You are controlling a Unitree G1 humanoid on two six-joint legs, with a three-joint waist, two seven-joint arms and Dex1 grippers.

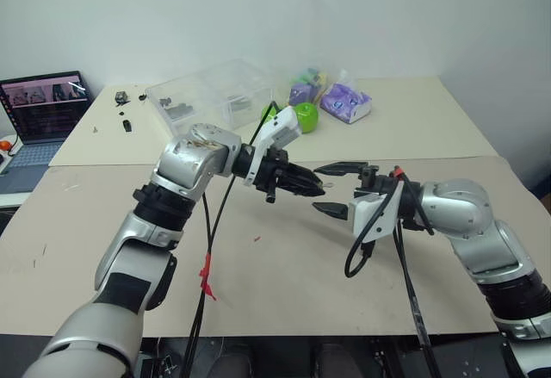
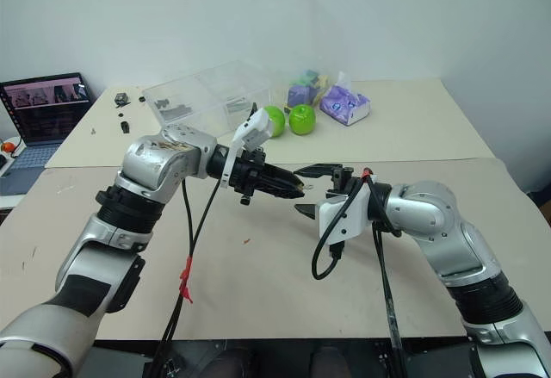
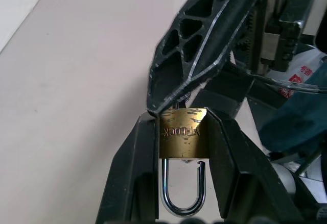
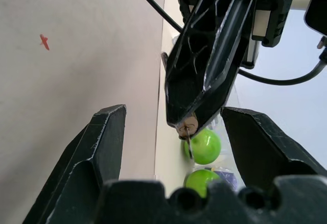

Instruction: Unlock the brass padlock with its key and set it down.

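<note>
**Brass lock held up, shackle popped open**

Brass padlock (image 3: 183, 133) is pinched between the left gripper (image 3: 181, 132) fingers, held up in the air above the table (image 1: 284, 266). It is being moved, and its key end faces the right gripper (image 1: 337, 189), whose jaws are spread wide with nothing in them. Its long axis runs along the left fingers, and the open silvery shackle (image 3: 183, 188) is pointed back toward the left wrist.

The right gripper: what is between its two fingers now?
In the right wrist view, the left gripper reaches into the gap between the right gripper's open fingers, holding the padlock. Neither finger touches it.
</note>
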